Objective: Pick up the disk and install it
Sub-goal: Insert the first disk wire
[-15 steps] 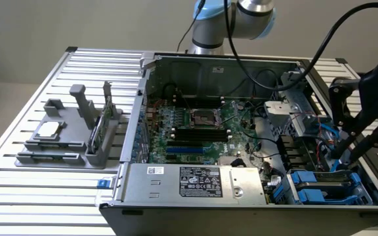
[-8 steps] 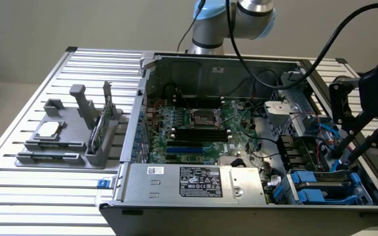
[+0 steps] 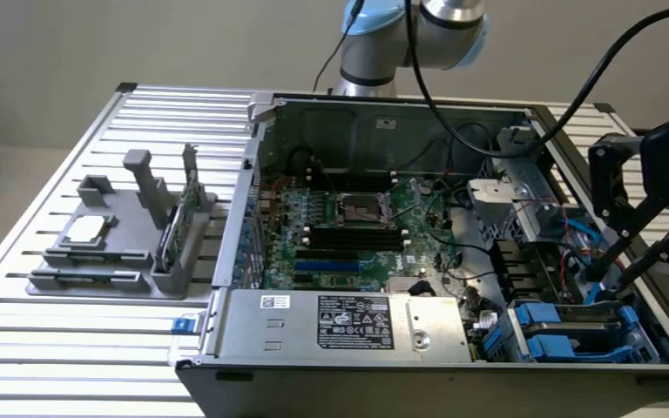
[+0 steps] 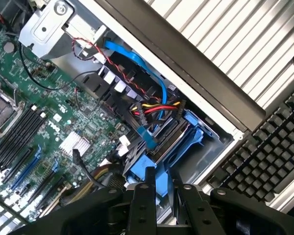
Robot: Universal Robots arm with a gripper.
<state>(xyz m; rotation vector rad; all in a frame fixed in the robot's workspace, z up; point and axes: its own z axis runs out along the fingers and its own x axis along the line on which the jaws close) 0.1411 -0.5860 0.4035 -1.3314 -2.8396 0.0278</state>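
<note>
Empty hand above blue carrier of disk (image 4: 186, 142) in drive bay (image 4: 202, 159); power-supply label (image 3: 355, 320) unreadable

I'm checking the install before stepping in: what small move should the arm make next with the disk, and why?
Probably move the hand a little farther away from the disk in the drive bay. The fingers appear partly open and clear of its blue carrier. The carrier lies between the bay's blue rails, near the cables.
</note>
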